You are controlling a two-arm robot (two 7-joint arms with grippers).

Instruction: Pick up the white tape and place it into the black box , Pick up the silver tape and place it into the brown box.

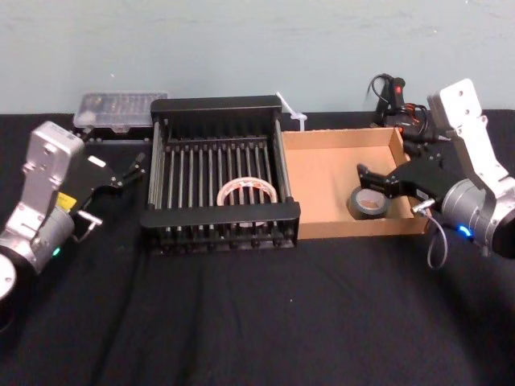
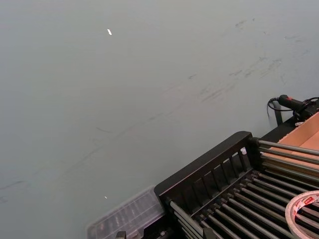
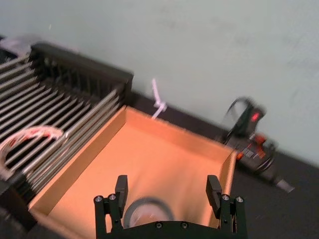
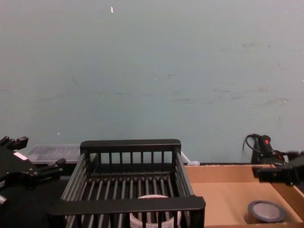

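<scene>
The right end effector (image 3: 168,188) hangs spread wide over the silver tape (image 1: 368,203), a finger on either side and not pinching it. The roll lies flat in the brown box (image 1: 322,169), near its front right corner. The white tape (image 1: 247,191) lies in the black box (image 1: 217,105), which is close against the brown box's left wall. The left end effector (image 1: 131,169) sits parted and empty just left of the black box. Black cloth covers the counter (image 1: 257,322), and a pale wall (image 4: 152,71) stands behind.

On the black tablecloth (image 1: 257,322), a clear plastic case (image 1: 119,110) lies back-left, a corded tool (image 1: 392,92) back-right.
</scene>
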